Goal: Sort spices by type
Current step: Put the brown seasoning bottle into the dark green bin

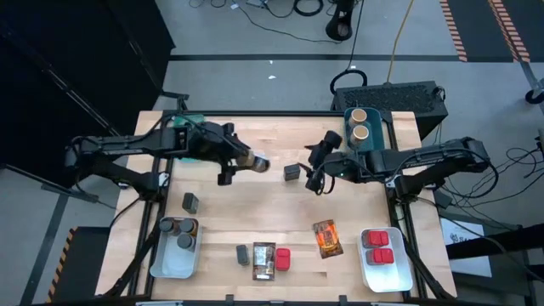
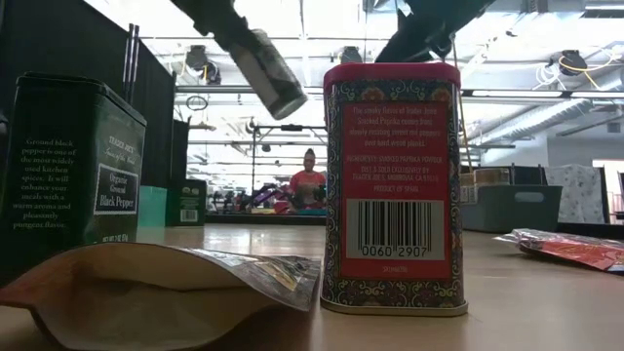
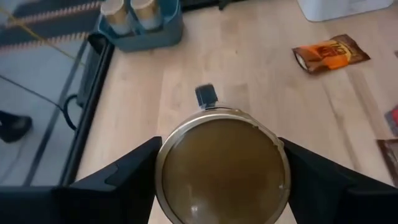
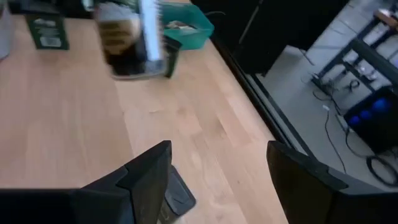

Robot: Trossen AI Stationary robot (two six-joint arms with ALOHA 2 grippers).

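The left gripper (image 1: 240, 161) is clamped across the body of a tan round cylinder (image 1: 257, 162), carried clear of the table (image 1: 255, 212) at about 11 o'clock from table centre. In the left wrist view the cylinder (image 3: 221, 165) sits end-on between the two fingers (image 3: 124, 174), its metal-rimmed end facing the camera.

Handling: the cylinder appears rigid and light, with a smooth curved wall that may slip or roll under light pressure. Grip across the mid-body, as here, not on the rim. Keep the axis steady during transfer.

Appearance: tan-brown wall, silver rim, brownish end face. It matches the two tan cylinders (image 1: 359, 123) standing in the teal bin (image 1: 374, 140) at 1 o'clock, the probable destination.

The right gripper (image 1: 316, 174) hovers with fingers apart and nothing held, near 2 o'clock, just beside a small dark tin (image 1: 292, 172). Its label cannot be read.

Other spices: red tins (image 1: 378, 246) in the white bin (image 1: 384, 274) at 4 o'clock; dark jars (image 1: 177, 234) in the bin at 8 o'clock; an orange packet (image 1: 326, 238) at 5 o'clock.
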